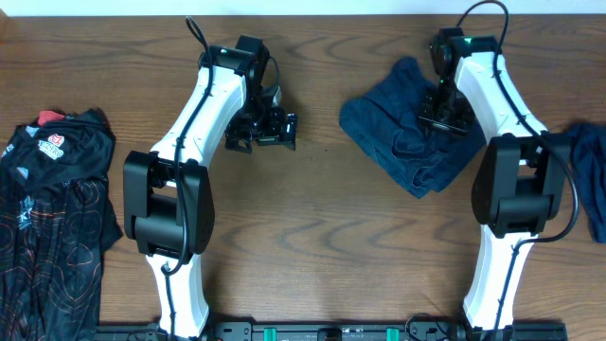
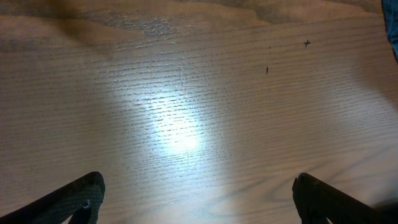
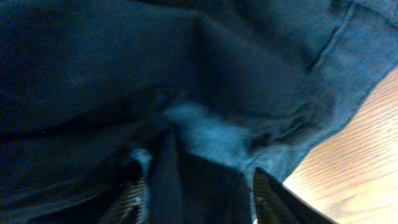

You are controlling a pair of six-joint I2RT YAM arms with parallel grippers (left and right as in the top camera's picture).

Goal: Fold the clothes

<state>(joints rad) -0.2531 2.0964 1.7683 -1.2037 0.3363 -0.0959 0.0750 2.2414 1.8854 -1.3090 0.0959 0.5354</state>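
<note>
A crumpled dark blue garment (image 1: 398,142) lies on the wooden table at the back right. My right gripper (image 1: 443,116) is down on its right part. In the right wrist view the fingers (image 3: 199,193) are opening, with a raised fold of the blue cloth (image 3: 124,62) between them, and wrinkles run out from the fold. My left gripper (image 1: 275,128) is open and empty over bare wood at the back centre, left of the garment. The left wrist view shows its fingers (image 2: 199,199) wide apart above the table.
A black shirt with red and white print (image 1: 57,208) lies spread at the left edge. Another blue garment (image 1: 592,180) lies at the right edge. A sliver of blue cloth (image 2: 393,25) shows at the right edge of the left wrist view.
</note>
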